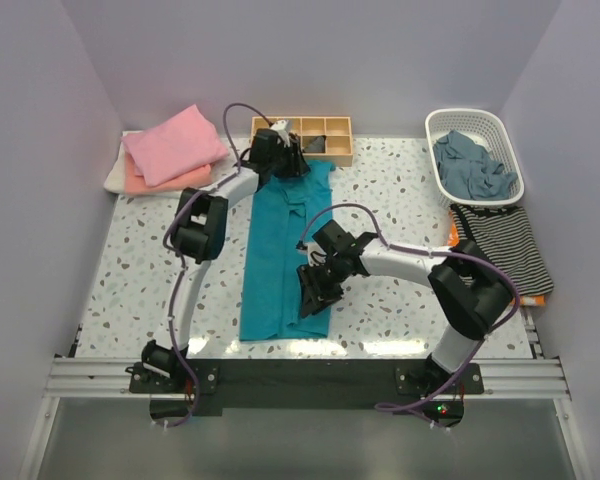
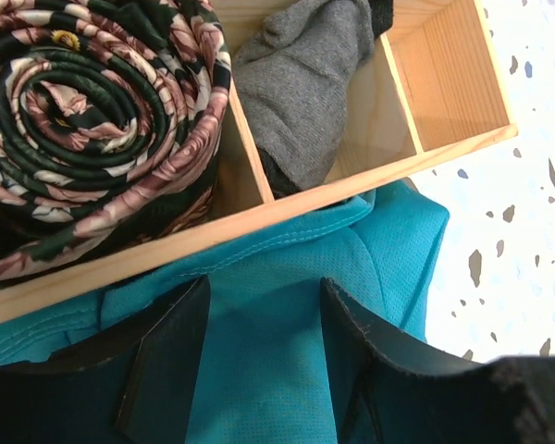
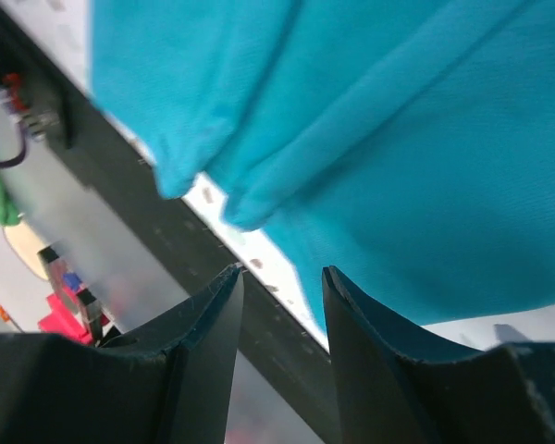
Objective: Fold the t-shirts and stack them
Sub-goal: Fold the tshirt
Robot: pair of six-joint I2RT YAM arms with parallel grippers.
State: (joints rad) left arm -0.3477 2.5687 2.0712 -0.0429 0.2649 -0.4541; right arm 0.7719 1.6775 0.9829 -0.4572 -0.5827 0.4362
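Left gripper [image 2: 264,310], half open and empty, hangs over the far end of the teal t-shirt [image 2: 388,250], just short of the wooden tray [image 2: 305,199], which it could bump. Right gripper [image 3: 282,277], also parted and empty, sits above the hem and may catch only one layer.

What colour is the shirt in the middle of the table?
Teal-blue t-shirt, best seen from the top camera.

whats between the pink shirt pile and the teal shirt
In the top view, the left arm crosses between the pink shirt pile and teal shirt; otherwise only speckled table.
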